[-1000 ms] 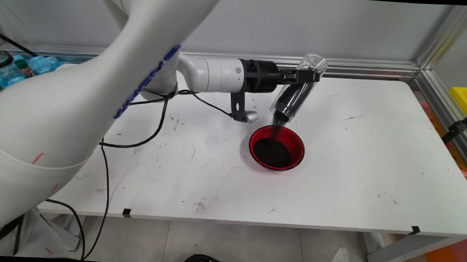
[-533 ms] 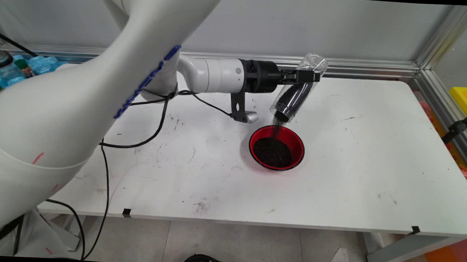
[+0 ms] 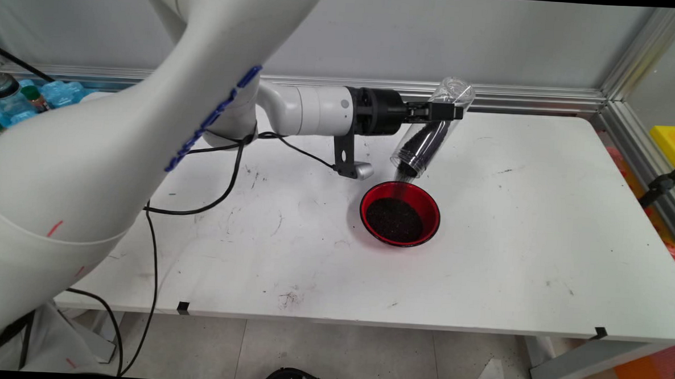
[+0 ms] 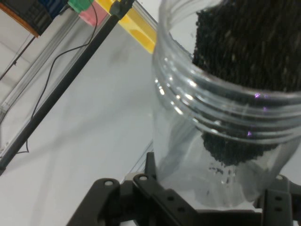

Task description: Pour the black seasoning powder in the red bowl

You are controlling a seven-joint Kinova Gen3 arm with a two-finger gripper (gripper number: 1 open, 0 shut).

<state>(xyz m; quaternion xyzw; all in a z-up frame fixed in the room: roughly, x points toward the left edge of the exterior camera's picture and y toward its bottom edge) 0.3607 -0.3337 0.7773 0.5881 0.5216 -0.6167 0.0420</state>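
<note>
White table under inspection: black two-finger gripper pinches tilted clear plastic jar; below its mouth, round red bowl already part-filled with black granules; more remain inside.

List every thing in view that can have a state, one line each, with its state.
Gripper: shut on the clear jar.
Clear jar: uncapped, tilted mouth-down over the red bowl, dark grains inside.
Red bowl: upright on the white table, partly filled with dark grains.
</note>
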